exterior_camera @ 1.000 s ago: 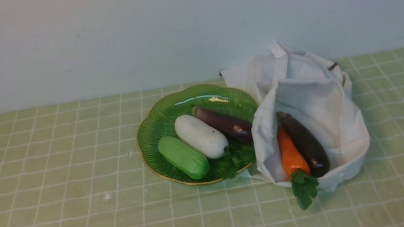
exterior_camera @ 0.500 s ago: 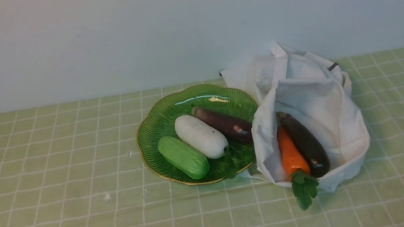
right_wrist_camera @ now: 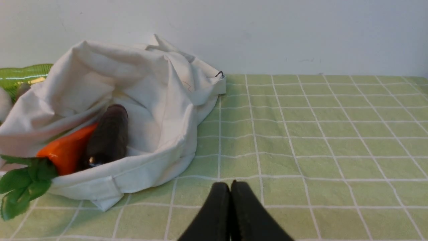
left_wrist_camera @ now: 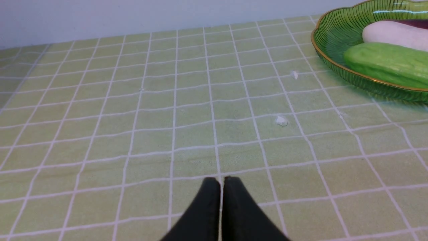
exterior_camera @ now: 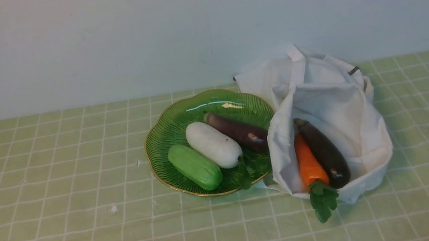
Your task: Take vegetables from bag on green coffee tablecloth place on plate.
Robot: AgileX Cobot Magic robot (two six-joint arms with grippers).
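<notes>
The white fabric bag lies open on the checked green tablecloth, right of the green glass plate. In the bag lie an orange carrot with green leaves and a dark eggplant; both show in the right wrist view, carrot and eggplant. On the plate lie a second eggplant, a white vegetable and a green cucumber. My left gripper is shut and empty, held well above the table, out of the front view. My right gripper is shut and empty, well away from the bag, out of the front view.
A plain pale wall stands right behind the plate and bag. Two small white scraps lie on the cloth left of the plate. The plate's rim and the cucumber show at the edge of the left wrist view.
</notes>
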